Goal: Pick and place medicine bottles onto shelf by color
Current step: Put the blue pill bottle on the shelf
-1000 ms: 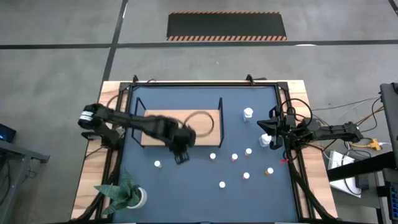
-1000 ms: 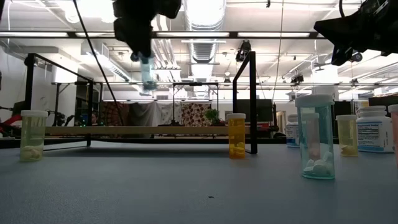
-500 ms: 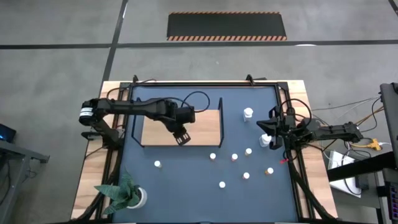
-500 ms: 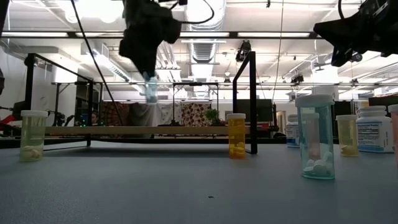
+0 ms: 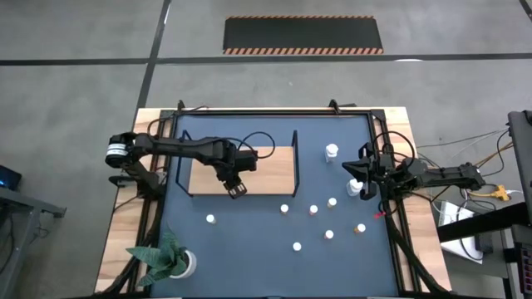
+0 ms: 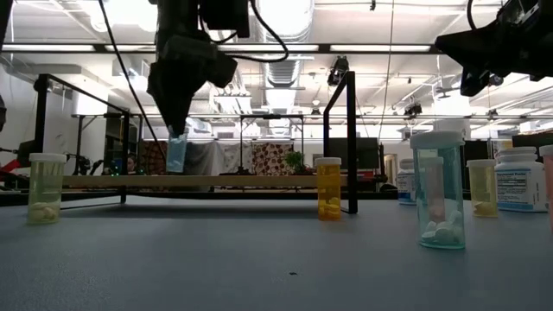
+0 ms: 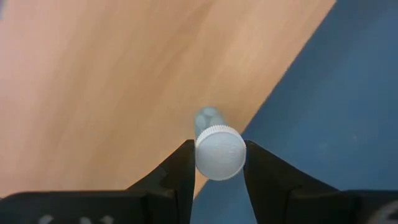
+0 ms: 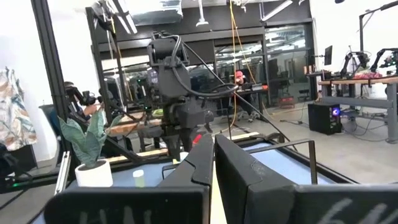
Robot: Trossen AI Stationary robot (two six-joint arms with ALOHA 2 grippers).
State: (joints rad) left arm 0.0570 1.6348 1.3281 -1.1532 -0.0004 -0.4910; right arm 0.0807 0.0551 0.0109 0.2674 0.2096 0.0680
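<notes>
A: Left wrist view first: we see a bluish bottle [image 7: 219, 149] with a white cap pinched between our left claw's [image 7: 217, 165] two dark fingers [image 7: 180, 174]. Below it lies the light-brown shelf [image 7: 112, 87], with its edge against the dark blue desk [image 7: 336, 106] just beneath the bottle.

B: Agreed. In the low view we see the same bottle [image 6: 176, 153] hanging from the left claw [image 6: 177, 138], its base just above the shelf board [image 6: 225, 181] and not touching it. From above, the left claw [image 5: 235, 186] sits over the near edge of the shelf [image 5: 274, 166].

A: And the other bottles?

B: In the low view we count a yellowish bottle [image 6: 45, 187] far left, an orange bottle [image 6: 328, 187] by the black frame post [image 6: 352, 142], and a tall teal bottle [image 6: 438, 200] nearest the camera. To the right of that stand a small yellow bottle [image 6: 481, 187] and a white labelled bottle [image 6: 519, 180]. All stand upright on the desk [image 6: 259, 259].

A: From above, we see them as white caps scattered on the desk [image 5: 249, 241] nearer than the shelf and to its right, one of them [image 5: 211, 219] off to the left.

B: The right claw [image 5: 363, 170] waits at the desk's right edge, near a larger white bottle [image 5: 332, 152]. In the right wrist view its fingers [image 8: 199, 162] are pressed together with nothing between them.

A: A potted plant [image 5: 166, 257] stands in the near left corner.
</notes>
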